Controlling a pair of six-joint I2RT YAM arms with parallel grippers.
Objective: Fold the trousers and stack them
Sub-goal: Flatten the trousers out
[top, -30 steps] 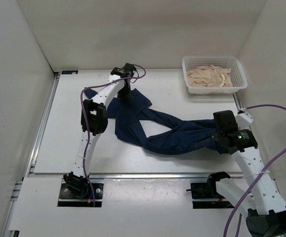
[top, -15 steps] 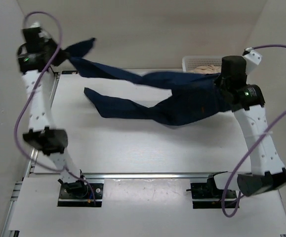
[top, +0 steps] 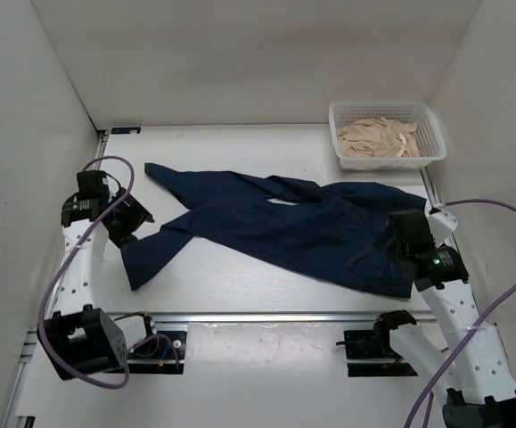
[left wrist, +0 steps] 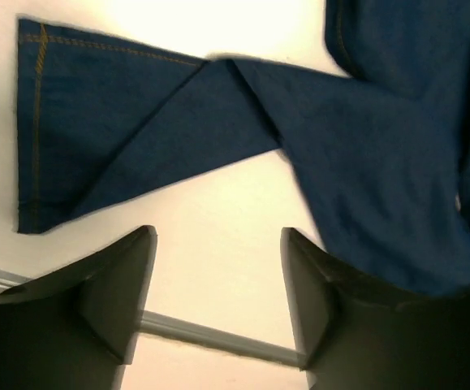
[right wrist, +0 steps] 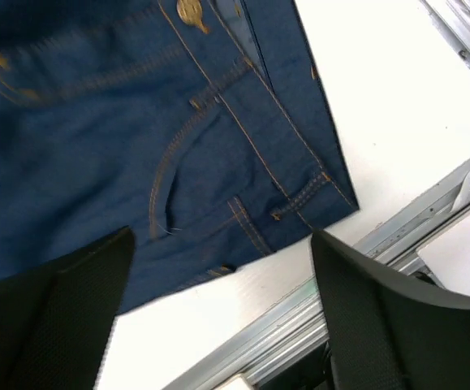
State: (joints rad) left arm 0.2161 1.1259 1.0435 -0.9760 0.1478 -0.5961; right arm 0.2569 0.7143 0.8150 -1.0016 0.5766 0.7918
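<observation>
The place is a robotics lab test cell. Plain white panels (top: 26, 134) wall in a white table (top: 266, 152) on three sides. Bare aluminium rails (top: 266, 316) edge the table. Two white arms, left (top: 79, 267) and right (top: 458, 312), are bolted at its near edge, and purple cables (top: 489, 201) loop loose from them.

Middle: trousers (top: 302, 227) sprawl across my worktop (top: 240, 147), side to side.
Far right corner: basket (top: 389, 164) blocks me.
Far left strip: bare worktop, I pass freely.
</observation>
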